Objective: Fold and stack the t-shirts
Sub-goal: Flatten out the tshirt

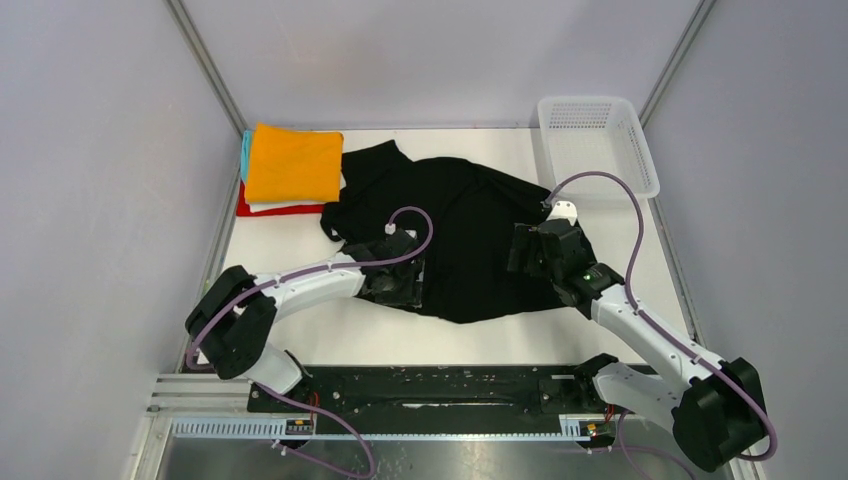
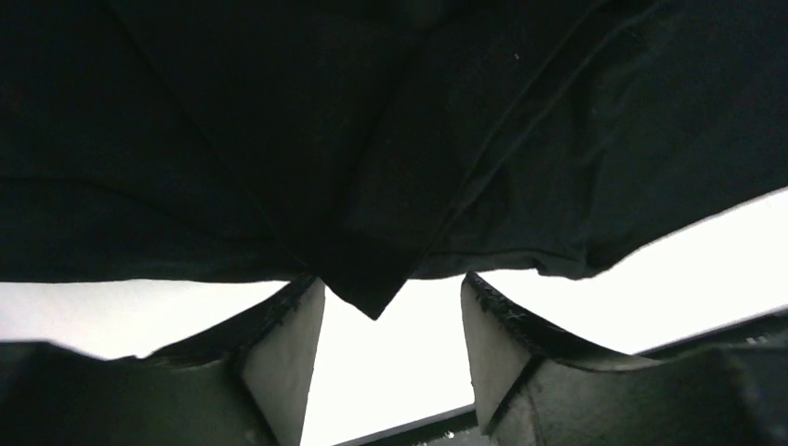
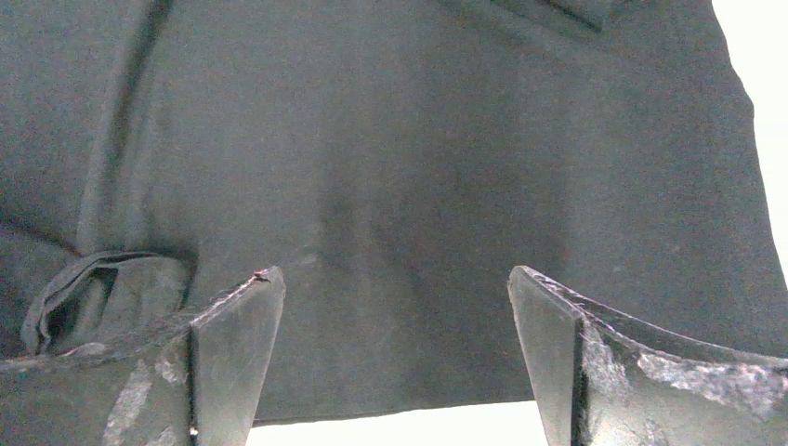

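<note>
A large black t-shirt (image 1: 470,235) lies crumpled in the middle of the white table. A stack of folded shirts sits at the back left, with an orange one (image 1: 294,163) on top over white, red (image 1: 262,209) and teal (image 1: 246,152) edges. My left gripper (image 1: 405,280) is open over the shirt's left front edge; in the left wrist view a corner of black cloth (image 2: 372,279) points between its fingers (image 2: 288,362). My right gripper (image 1: 530,250) is open over the shirt's right side; the right wrist view shows the cloth (image 3: 400,204) under its spread fingers (image 3: 237,358).
A white plastic mesh basket (image 1: 597,140) stands at the back right corner. Grey walls close in the table on the left, right and back. A black rail (image 1: 420,390) with the arm bases runs along the near edge.
</note>
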Tool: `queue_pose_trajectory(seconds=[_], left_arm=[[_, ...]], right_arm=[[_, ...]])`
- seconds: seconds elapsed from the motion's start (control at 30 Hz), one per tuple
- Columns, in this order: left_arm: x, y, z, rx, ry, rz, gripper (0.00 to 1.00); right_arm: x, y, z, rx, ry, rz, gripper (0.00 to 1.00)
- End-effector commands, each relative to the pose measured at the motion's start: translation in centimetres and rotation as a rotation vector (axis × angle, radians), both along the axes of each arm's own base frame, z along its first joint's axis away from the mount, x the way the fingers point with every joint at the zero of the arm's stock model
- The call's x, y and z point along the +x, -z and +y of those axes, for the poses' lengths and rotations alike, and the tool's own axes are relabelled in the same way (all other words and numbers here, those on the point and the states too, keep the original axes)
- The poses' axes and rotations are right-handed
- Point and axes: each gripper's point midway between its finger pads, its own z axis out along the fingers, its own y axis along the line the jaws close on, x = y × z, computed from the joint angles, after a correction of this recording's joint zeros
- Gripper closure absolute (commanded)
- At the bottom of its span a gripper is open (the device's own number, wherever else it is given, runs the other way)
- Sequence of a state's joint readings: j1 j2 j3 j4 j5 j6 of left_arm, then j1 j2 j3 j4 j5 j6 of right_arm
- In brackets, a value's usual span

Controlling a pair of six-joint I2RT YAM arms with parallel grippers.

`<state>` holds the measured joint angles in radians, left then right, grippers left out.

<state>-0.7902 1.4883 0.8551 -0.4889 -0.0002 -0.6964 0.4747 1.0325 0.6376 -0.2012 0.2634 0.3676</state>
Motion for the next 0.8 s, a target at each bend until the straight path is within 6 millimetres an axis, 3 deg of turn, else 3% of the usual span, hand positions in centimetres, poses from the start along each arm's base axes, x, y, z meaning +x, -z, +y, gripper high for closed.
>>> queue_pose_trajectory(seconds=[0.0, 0.17, 0.4, 0.6, 0.77], left_arm=[[2.6, -1.2, 1.3, 0.14, -0.055, -0.107, 0.48], [3.9, -1.7, 1.2, 0.163, -0.094, -0.141, 0.61], [4.1, -1.4, 1.1, 0.182, -0.079, -0.13, 1.0], [4.7, -2.7, 2.0, 0.188, -0.134, -0.19, 1.0], [5.2, -5.1, 5.7, 0.23, -0.286, -0.319, 1.0]], right_arm=[[0.4, -0.8, -1.6, -0.036, 0.057, -0.048, 0.0], [0.3, -0.7, -2.7, -0.062, 0.098, -0.056, 0.01], [0.2, -0.7, -4.0, -0.077, 0.15, -0.056, 0.01], [0.2, -0.6, -4.8, -0.074, 0.186, -0.057, 0.01], [-0.1, -0.5, -6.2, -0.082, 0.255, -0.066, 0.01]])
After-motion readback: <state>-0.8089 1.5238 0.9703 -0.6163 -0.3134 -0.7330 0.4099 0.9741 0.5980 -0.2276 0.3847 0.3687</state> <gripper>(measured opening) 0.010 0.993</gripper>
